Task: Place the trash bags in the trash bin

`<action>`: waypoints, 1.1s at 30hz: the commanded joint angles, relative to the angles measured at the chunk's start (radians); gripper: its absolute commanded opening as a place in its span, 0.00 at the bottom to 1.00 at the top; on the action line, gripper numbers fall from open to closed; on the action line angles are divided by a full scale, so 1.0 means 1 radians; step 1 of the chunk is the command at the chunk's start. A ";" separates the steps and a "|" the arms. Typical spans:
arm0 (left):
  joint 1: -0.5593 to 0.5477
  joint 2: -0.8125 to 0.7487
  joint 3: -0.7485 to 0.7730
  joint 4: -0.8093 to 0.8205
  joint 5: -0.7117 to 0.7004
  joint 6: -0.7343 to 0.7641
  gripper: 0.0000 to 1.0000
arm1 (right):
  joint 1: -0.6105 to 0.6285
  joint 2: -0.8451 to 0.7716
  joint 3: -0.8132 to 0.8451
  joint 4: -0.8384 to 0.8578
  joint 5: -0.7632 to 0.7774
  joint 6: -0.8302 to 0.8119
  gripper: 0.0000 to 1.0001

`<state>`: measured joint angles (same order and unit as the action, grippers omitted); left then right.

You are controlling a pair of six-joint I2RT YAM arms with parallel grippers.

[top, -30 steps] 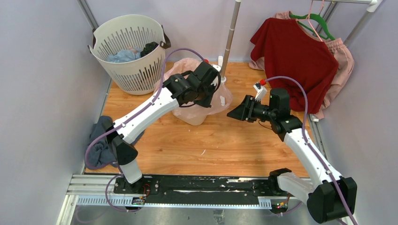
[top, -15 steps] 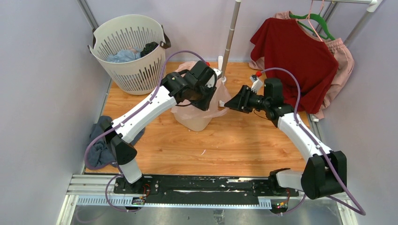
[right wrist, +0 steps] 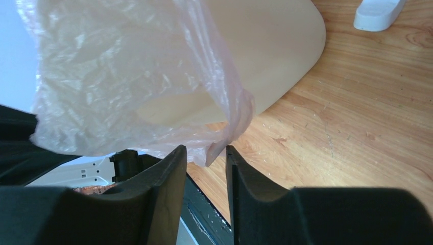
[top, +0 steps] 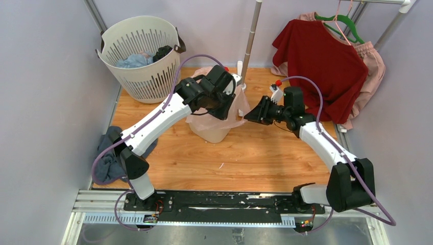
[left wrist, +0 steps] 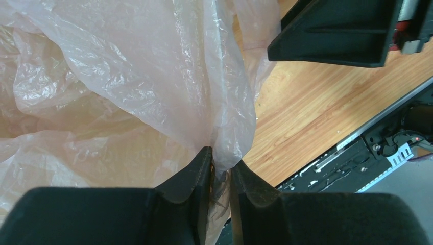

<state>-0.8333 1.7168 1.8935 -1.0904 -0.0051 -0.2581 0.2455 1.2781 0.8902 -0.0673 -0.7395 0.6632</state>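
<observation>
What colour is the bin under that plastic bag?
Plain cream-beige; the trash bin shows best in the right wrist view, behind the trash bag.

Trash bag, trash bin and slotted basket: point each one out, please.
trash bag [left wrist: 153, 76], left wrist view, crinkled middle of the film.
trash bin [right wrist: 275, 46], right wrist view, smooth beige outer wall.
slotted basket [top: 143, 76], top external view, front slotted wall.

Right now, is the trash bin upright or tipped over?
Upright: the trash bin stands on its base, with the trash bag draped over its rim.
</observation>
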 commanded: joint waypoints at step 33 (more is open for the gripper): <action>0.011 0.018 0.032 -0.015 0.012 0.010 0.20 | 0.095 -0.189 -0.180 0.029 0.197 0.017 0.40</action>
<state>-0.8268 1.7195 1.9049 -1.0950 -0.0040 -0.2581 0.3256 1.1362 0.6842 0.0734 -0.5903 0.7124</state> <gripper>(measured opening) 0.199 0.386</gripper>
